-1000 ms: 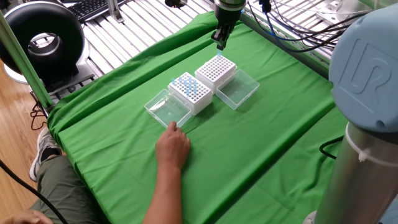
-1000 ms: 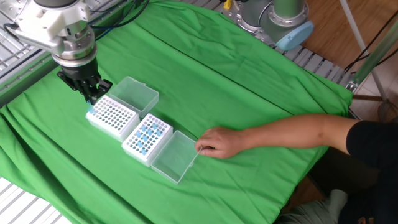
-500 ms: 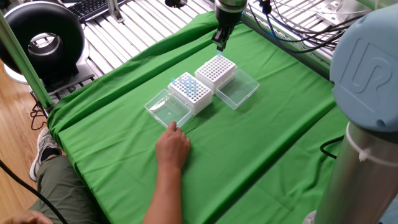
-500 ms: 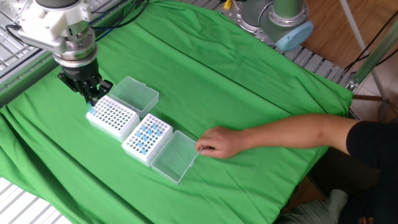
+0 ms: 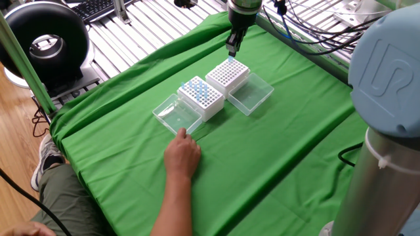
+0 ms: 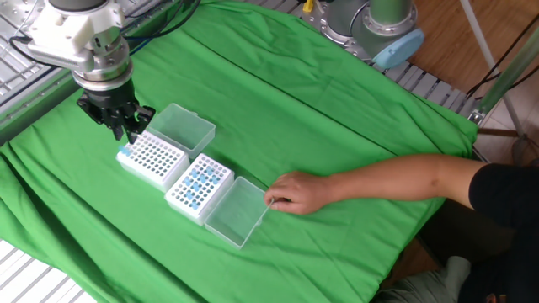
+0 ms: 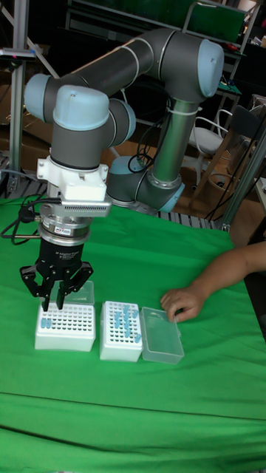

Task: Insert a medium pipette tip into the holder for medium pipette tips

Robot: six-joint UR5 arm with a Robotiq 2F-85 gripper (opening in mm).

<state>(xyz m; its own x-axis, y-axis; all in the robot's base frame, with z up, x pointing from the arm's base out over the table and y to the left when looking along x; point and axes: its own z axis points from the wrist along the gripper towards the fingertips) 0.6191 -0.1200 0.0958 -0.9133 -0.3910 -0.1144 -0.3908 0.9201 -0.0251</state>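
Note:
The holder (image 5: pixel 230 75) (image 6: pixel 154 158) (image 7: pixel 66 327) is a white rack of small holes on the green cloth. Two blue medium pipette tips stand in holes at its corner. My gripper (image 5: pixel 231 50) (image 6: pixel 131 135) (image 7: pixel 53 301) hangs just above that corner, pointing down. Its fingers are a narrow gap apart, and nothing shows between them. Beside the holder stands a second white box (image 5: pixel 200 94) (image 6: pixel 199 185) (image 7: pixel 121 329) holding several blue tips.
A clear lid (image 5: pixel 252 96) (image 6: pixel 184 126) lies open behind the holder, and another clear lid (image 5: pixel 174 115) (image 6: pixel 238 211) (image 7: pixel 162 338) lies beside the tip box. A person's hand (image 5: pixel 182 155) (image 6: pixel 295 192) (image 7: pixel 182 301) rests on the cloth next to that lid.
The gripper has opened slightly above the holder's corner. The blue tips have stayed in their holes, and the hand has not moved.

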